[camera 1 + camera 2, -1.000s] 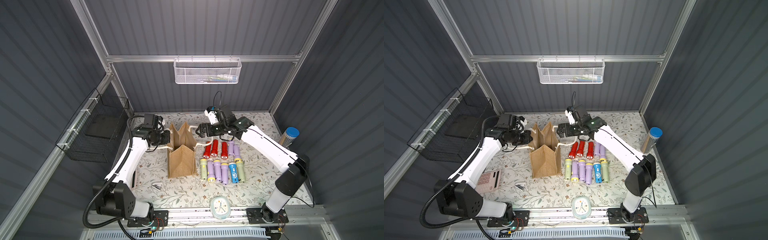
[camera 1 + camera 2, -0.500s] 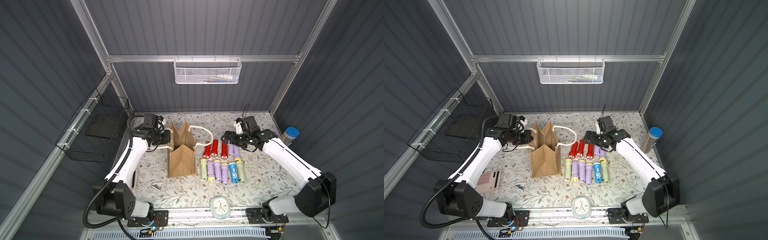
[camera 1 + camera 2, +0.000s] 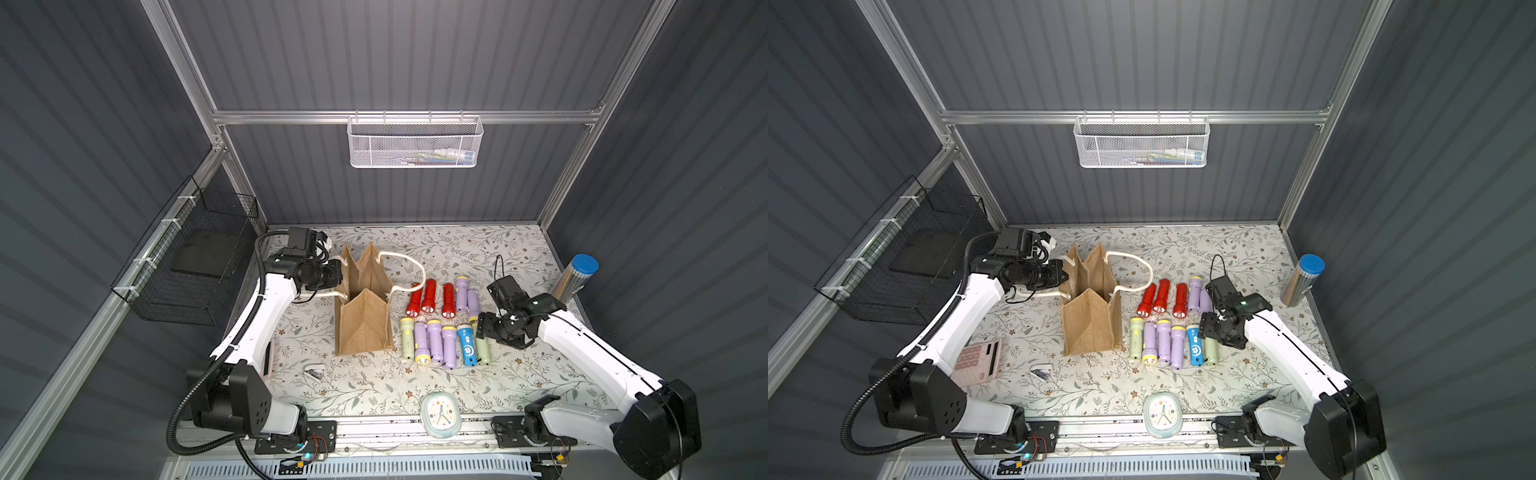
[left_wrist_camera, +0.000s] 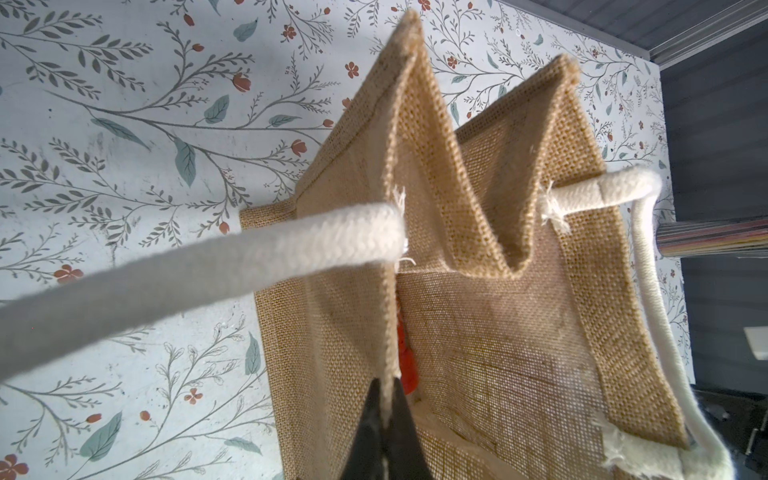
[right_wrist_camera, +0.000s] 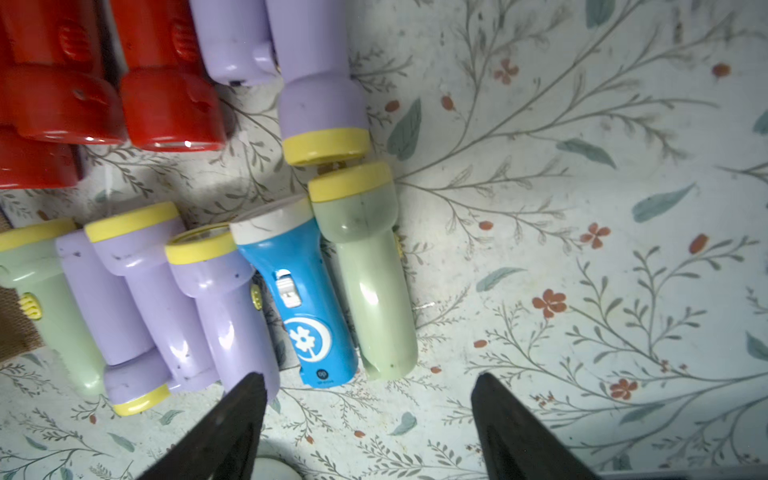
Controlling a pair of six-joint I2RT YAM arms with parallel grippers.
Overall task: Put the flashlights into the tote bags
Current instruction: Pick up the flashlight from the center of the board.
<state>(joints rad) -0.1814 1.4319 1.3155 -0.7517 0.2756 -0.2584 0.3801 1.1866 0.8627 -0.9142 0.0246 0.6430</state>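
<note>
Flashlights [image 3: 434,343] lie beside the tote bag [image 3: 363,328], right fingers [image 5: 232,424] spread near them.

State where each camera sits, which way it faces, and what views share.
Both top views: high above the front of the table, looking down and back; left arm with left pincer at the tote bag, right arm with right pincer over the flashlights.
Left wrist: on the left arm, looking along its pincer into the bag's mouth; its fingertips pinch the rim.
Right wrist: on the right arm, looking down on the flashlights; its fingers stand apart, empty.
Shared: the blue flashlight shows in the right wrist and both top views.
</note>
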